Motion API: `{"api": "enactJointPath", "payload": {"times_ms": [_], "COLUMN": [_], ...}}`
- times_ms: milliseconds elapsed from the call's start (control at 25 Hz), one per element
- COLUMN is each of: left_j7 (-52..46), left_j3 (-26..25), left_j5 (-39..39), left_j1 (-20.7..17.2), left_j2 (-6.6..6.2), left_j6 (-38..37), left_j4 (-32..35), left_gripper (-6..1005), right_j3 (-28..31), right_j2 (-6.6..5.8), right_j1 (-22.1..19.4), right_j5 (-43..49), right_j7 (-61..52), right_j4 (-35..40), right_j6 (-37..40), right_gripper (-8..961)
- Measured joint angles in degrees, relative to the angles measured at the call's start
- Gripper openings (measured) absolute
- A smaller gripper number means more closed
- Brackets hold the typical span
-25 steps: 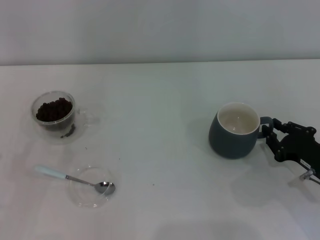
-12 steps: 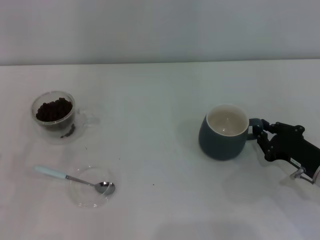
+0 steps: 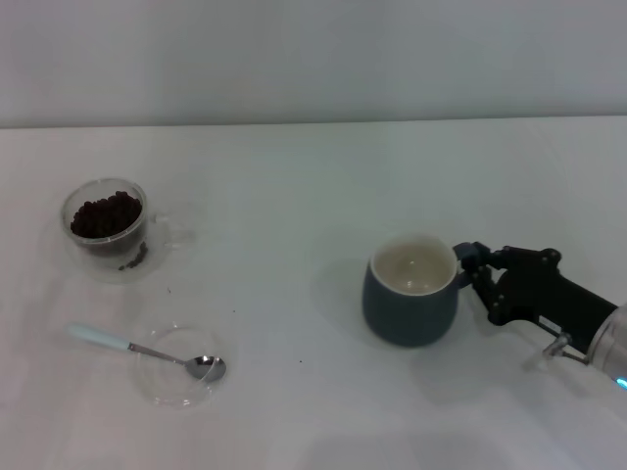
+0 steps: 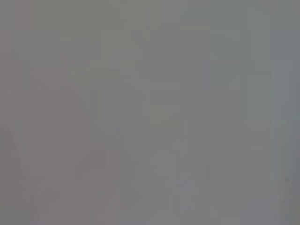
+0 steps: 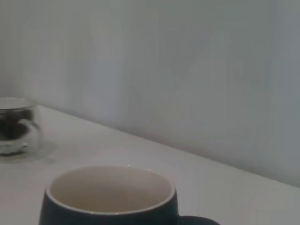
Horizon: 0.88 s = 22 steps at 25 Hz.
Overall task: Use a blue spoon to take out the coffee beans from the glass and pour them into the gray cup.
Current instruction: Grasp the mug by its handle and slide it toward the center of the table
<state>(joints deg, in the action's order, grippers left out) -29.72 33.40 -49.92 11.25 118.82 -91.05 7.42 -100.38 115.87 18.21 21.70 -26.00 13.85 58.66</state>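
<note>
The cup (image 3: 409, 292) is held upright just above the white surface (image 3: 294, 196), right of centre, with its cream inside bare. Its handle points toward the robot's right, and the right gripper (image 3: 477, 271) is clamped on that handle, black fingers on either side of it. The right arm reaches in low from the right edge, its dark wrist slanting down and outward to a pale metal link at the frame's corner.

From the right wrist view the cup (image 5: 110, 197) fills the near foreground, rim level, and the glass (image 5: 16, 125) sits far beyond it on the white surface.

In the head view the glass (image 3: 106, 228) stands well apart from the cup, at the far left, holding a dark heap of beans (image 3: 106, 214); a few stray specks lie on the surface near it. Nearer the robot than the glass, the spoon (image 3: 147, 351) lies with its metal bowl resting in a flat clear dish (image 3: 178, 367) and its pale blue handle pointing left, out over the dish's rim.

The left gripper is not in view; its wrist camera shows only a blank grey field.
</note>
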Motion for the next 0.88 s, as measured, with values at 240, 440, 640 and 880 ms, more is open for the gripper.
{"api": "enactJointPath", "payload": {"times_ms": [240, 440, 640, 880], "left_j7": [0.0, 0.0, 0.0, 0.0], "left_j3": [0.0, 0.0, 0.0, 0.0], "left_j5": [0.0, 0.0, 0.0, 0.0], "left_j1": [-0.2, -0.3, -0.3, -0.3], "left_j2": [0.00, 0.00, 0.00, 0.00], "left_j6": [0.0, 0.0, 0.0, -0.1], "left_j4": [0.1, 0.1, 0.1, 0.0], "left_gripper": [887, 887, 888, 888], "right_j3": [-5.6, -14.3, -18.7, -20.7], "right_j2": [0.14, 0.22, 0.23, 0.23], "right_j1": [0.2, 0.2, 0.3, 0.4], "right_j5": [-1.4, -8.1, -10.0, -10.1], "right_j7": [-1.8, -1.6, -1.4, -0.6], "right_j4": [2.1, 3.6, 6.0, 7.3], "right_j6": [-0.1, -0.4, -1.8, -2.4], "right_gripper": [126, 125, 136, 169]}}
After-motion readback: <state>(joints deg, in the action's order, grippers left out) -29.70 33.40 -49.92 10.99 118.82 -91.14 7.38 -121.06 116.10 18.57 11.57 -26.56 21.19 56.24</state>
